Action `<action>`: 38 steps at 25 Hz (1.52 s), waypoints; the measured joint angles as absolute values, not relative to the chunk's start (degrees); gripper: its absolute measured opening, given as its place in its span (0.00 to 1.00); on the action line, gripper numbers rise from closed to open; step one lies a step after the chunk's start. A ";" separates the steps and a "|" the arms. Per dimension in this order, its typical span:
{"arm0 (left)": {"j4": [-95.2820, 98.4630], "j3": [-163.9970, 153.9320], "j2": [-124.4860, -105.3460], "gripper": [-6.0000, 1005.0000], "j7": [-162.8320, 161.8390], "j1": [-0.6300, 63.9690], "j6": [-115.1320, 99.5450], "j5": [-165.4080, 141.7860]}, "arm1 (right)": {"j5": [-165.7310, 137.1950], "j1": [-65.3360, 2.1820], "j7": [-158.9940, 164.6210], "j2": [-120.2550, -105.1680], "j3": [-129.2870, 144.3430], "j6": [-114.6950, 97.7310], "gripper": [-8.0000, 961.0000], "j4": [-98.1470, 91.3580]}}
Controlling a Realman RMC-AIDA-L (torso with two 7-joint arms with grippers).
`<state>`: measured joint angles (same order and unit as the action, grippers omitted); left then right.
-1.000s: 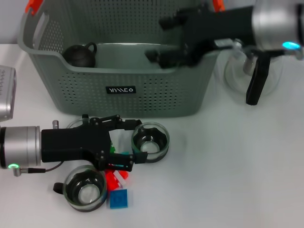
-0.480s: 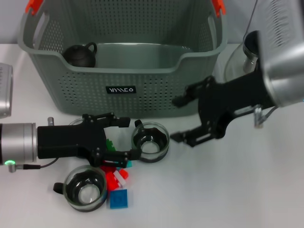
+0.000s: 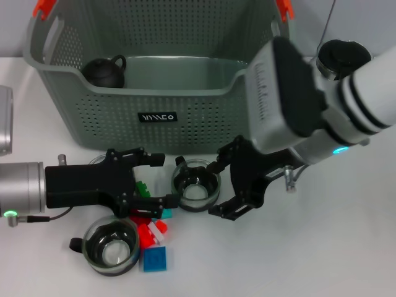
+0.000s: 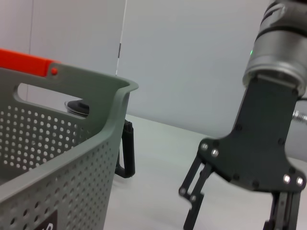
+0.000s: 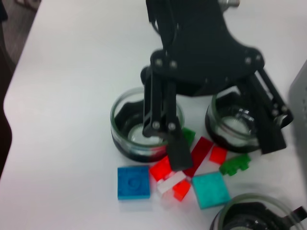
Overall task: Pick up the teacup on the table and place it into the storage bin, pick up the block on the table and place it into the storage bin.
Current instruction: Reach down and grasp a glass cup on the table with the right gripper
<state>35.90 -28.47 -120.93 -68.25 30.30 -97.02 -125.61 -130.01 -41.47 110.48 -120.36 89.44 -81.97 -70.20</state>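
A glass teacup (image 3: 196,184) (image 5: 254,214) stands on the white table (image 3: 322,247) in front of the grey-green storage bin (image 3: 154,117) (image 4: 72,143). My right gripper (image 3: 215,190) is open just to the right of this cup, its fingers (image 4: 194,201) near the rim. Loose blocks lie beside it: red (image 3: 147,234) (image 5: 160,168), blue (image 3: 154,258) (image 5: 133,182), teal (image 5: 211,189) and green (image 5: 235,164). Low over the blocks, left of the cup, my left gripper (image 3: 164,179) (image 5: 225,152) is open and holds nothing.
A black teapot (image 3: 105,71) sits inside the bin at its left end. A second glass cup (image 3: 111,244) (image 5: 144,127) stands near the front edge and a third (image 5: 235,124) is under my left gripper. A glass pitcher (image 3: 337,62) is right of the bin.
My right arm swung from above the bin down to the table and now sits beside the middle teacup. The left gripper stayed over the blocks, shifting only slightly.
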 joint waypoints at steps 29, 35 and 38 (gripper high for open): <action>35.87 -28.10 -121.08 0.90 -68.20 29.57 -97.02 -125.59 | -130.35 -47.39 114.70 -121.03 108.50 -62.44 0.79 -54.37; 35.76 -28.17 -121.19 0.89 -68.19 29.33 -97.02 -125.59 | -130.33 -47.45 117.16 -120.91 108.74 -63.17 0.76 -54.94; 35.78 -28.17 -121.24 0.89 -68.20 29.14 -97.03 -125.59 | -130.36 -47.46 117.59 -120.85 108.76 -64.08 0.71 -55.53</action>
